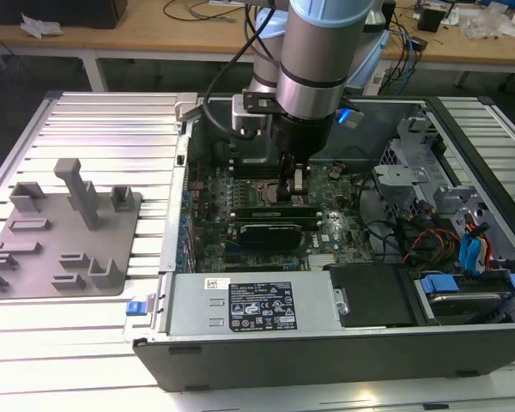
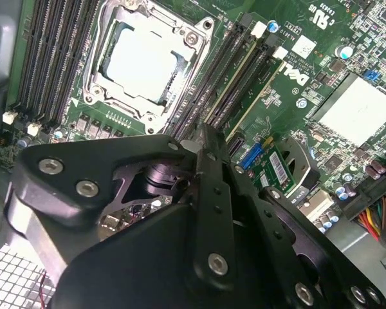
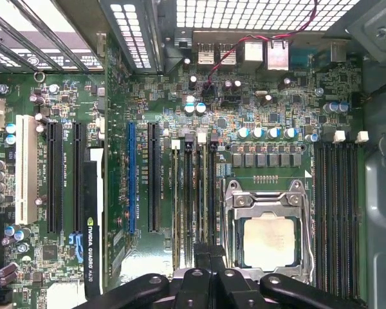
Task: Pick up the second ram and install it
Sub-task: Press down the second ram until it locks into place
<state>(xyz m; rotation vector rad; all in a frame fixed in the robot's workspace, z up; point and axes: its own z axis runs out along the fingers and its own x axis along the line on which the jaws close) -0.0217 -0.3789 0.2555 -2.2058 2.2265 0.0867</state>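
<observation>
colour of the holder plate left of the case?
Plain grey, blocks included; the holder plate shows best in the exterior view.

We are reaching our single arm (image 1: 313,51) straight down from above, its thick silver and pale blue wrist section standing nearly upright in the exterior view. Our black gripper (image 1: 293,184) is hanging at the arm's lower end, pointing downward, towards the middle of the scene. In the second wrist view our gripper's black linkage (image 2: 199,238) is spreading wide across the near part of the picture. In the first wrist view our fingers (image 3: 209,261) are sitting close together, almost touching.
</observation>
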